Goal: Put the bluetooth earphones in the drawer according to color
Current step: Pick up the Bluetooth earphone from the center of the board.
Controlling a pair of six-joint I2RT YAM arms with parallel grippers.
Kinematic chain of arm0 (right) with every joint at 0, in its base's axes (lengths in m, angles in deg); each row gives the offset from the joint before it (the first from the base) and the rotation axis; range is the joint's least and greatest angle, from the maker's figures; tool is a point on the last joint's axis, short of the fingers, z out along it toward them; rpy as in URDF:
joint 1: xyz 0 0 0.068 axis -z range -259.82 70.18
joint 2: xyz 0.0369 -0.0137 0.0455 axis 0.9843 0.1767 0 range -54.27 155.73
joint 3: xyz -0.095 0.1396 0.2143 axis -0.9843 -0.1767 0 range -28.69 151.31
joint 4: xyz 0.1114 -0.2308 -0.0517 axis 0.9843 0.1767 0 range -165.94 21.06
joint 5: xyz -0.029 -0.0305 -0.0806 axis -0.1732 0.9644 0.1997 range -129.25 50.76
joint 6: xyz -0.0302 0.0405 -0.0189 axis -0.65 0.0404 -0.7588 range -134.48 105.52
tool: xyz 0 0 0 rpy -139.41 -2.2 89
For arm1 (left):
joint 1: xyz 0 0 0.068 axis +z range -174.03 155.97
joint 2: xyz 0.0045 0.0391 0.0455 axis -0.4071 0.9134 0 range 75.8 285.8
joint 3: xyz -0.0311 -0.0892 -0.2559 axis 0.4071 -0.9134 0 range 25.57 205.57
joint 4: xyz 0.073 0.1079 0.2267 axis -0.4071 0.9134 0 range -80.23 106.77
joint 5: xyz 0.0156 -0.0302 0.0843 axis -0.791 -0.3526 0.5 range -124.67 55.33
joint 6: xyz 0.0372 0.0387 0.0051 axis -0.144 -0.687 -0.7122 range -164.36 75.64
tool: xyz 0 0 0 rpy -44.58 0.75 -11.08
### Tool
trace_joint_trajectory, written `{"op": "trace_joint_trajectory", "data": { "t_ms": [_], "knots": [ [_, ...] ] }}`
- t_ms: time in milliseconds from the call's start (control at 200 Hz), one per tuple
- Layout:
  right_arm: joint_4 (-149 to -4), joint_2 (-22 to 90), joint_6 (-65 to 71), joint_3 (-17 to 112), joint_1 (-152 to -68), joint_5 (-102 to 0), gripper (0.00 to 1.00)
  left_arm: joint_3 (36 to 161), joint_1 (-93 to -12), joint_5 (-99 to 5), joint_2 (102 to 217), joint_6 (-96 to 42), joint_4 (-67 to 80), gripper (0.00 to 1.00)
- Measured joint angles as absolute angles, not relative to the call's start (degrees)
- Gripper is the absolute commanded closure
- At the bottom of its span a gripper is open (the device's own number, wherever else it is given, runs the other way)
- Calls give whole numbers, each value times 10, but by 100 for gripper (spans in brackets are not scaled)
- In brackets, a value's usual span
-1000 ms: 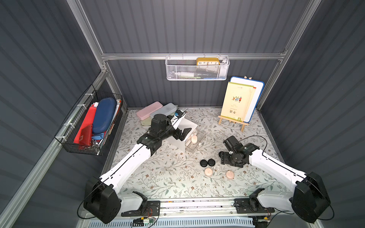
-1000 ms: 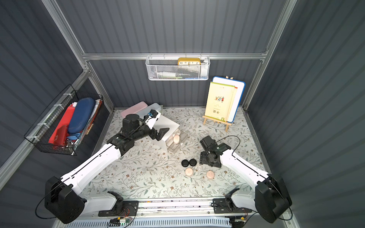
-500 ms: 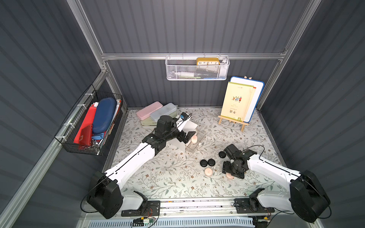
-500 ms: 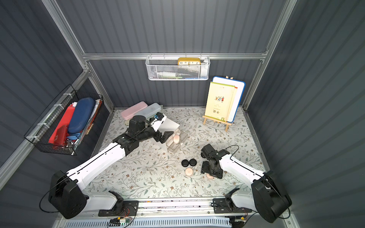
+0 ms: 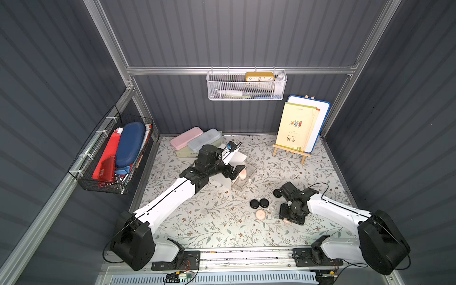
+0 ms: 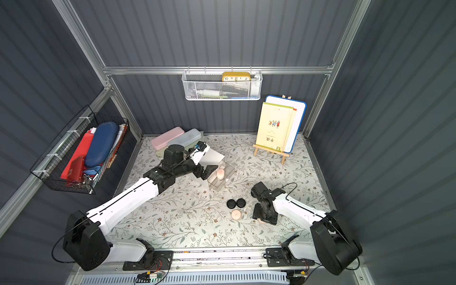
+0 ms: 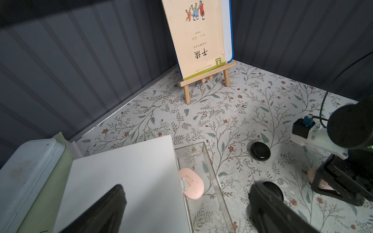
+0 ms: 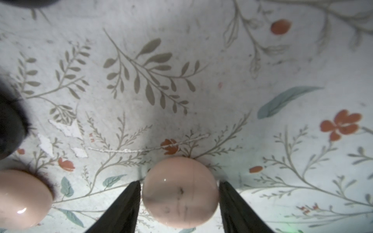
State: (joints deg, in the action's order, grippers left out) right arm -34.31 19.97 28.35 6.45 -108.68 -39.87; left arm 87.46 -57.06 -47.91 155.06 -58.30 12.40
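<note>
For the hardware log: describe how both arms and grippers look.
Left arm and right arm: white link shells, black joints, bulky black bases, a thin black cable on each. Left gripper and right gripper: black, with flat tapering fingers. A blue plug sits at the left wrist.

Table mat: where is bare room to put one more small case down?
Free: the front strip of the mat between both arm bases, and the patch between the easel and the open drawer. Crowded: around the three black cases, the loose pink case and the right hand.
</note>
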Motion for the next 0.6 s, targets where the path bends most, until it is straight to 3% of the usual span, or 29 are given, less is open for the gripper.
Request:
{"op": "trace_joint_trajectory", "data": {
  "t_ms": [600],
  "knots": [
    [-346, 192, 281, 73, -1087, -376, 73, 875, -571, -462, 1551, -590, 124, 1]
  ]
}}
